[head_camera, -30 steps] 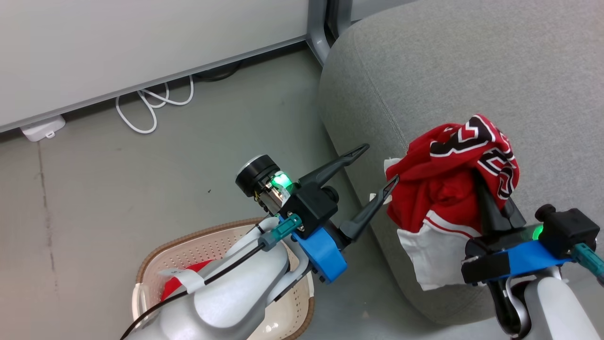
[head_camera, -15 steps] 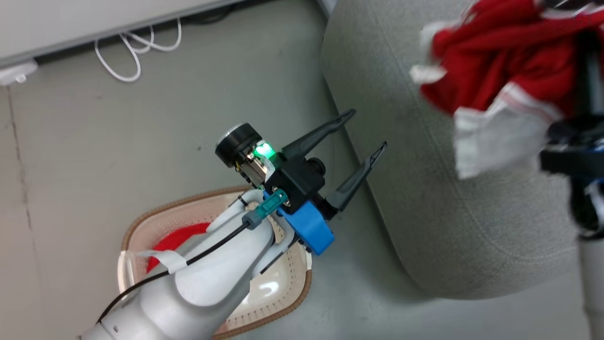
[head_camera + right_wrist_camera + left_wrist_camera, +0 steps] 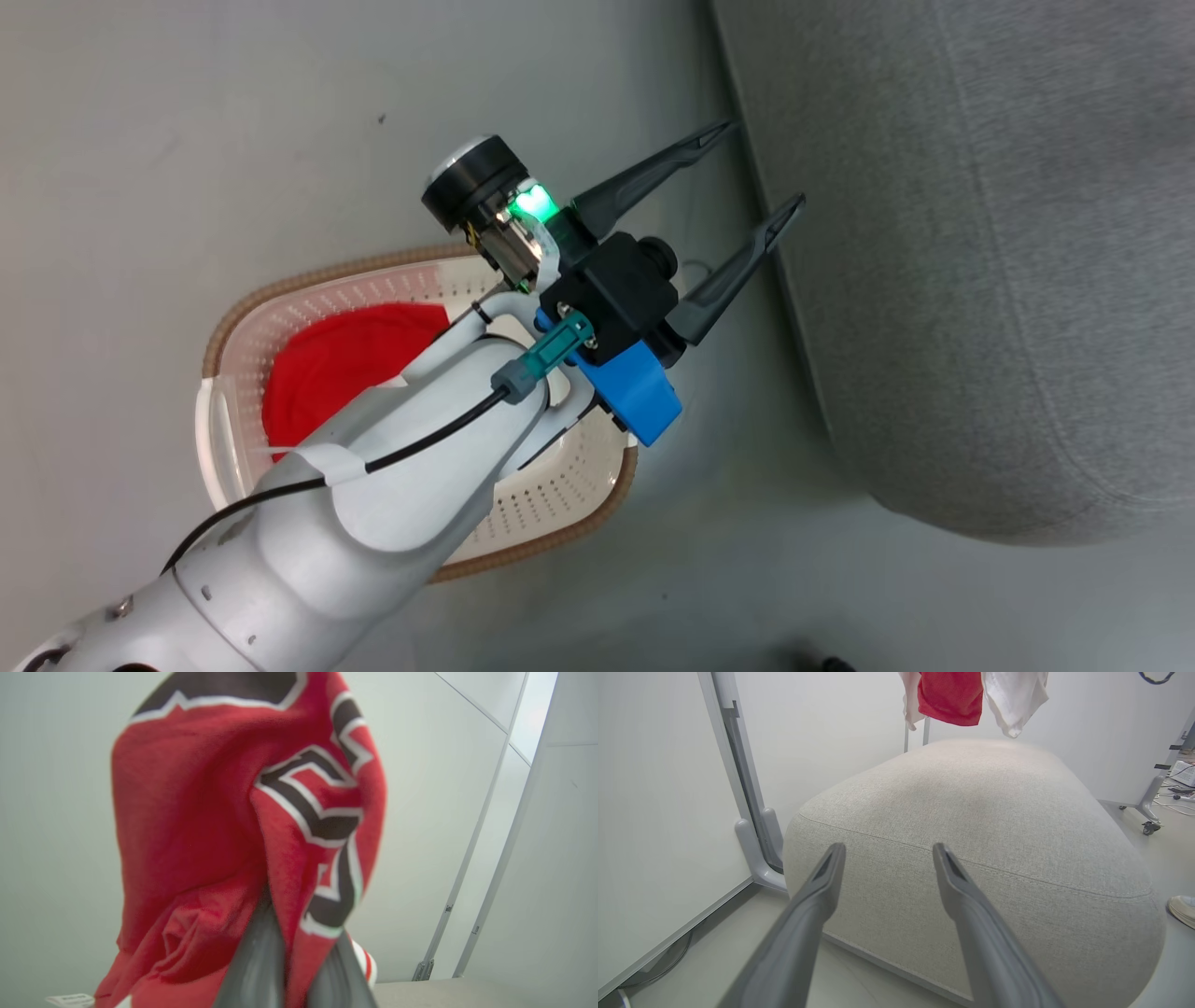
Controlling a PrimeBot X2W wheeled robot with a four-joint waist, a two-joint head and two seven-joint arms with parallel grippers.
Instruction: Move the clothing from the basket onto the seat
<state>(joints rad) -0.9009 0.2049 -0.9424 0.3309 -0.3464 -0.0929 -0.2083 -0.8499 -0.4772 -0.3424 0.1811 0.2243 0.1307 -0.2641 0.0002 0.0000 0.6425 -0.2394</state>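
The left end effector (image 3: 764, 163) is held wide and empty between the seat (image 3: 980, 280) ahead and the basket (image 3: 560, 485) behind, whose clothing (image 3: 345, 364) is part-hidden by the forearm (image 3: 420, 467); the right end effector (image 3: 299, 952) is clamped on a red garment (image 3: 187, 812).

So the basket (image 3: 560, 485) sits on the floor (image 3: 187, 140), with the seat (image 3: 980, 261) just to its right and a strip of floor between them. One garment (image 3: 345, 359) lies in the basket, toward its left end. The left arm (image 3: 420, 467) reaches over the basket's right half, and the left gripper (image 3: 764, 163) hangs above that strip, fingers pointing at the seat's side. A second garment (image 3: 952, 695) hangs above the seat's top, clear of it, draped over the right gripper (image 3: 299, 956). A wall panel (image 3: 668, 788) stands close beside the seat.
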